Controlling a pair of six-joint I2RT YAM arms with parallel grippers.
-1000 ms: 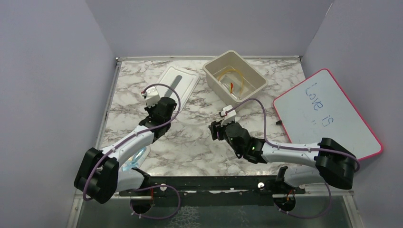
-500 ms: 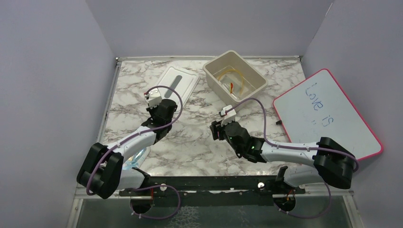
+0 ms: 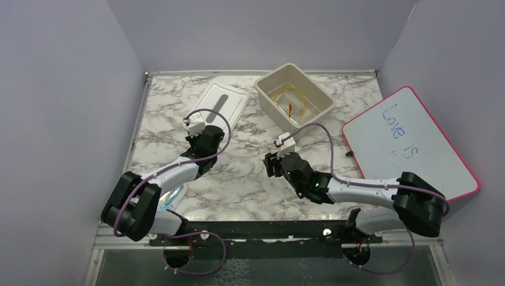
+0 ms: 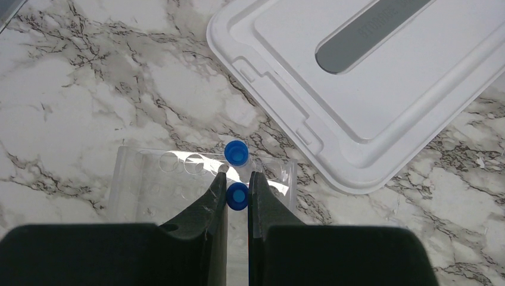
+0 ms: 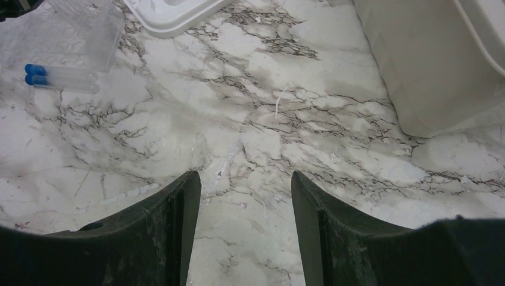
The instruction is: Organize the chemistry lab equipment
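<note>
Grip of left pincer point(image 4: 238, 176) is tight on a blue-capped tube point(image 4: 237, 196) at the clear rack point(image 4: 149, 179), likely for setting it down in the rack, while right pincer point(image 5: 244, 176) hangs spread and empty over the bench point(image 5: 286, 101).

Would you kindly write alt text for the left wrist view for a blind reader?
The left claw, fingers barely apart, frames one blue-capped tube over a clear rack, a second blue cap just beyond. A white lid lies upper right on the marble table.
</note>
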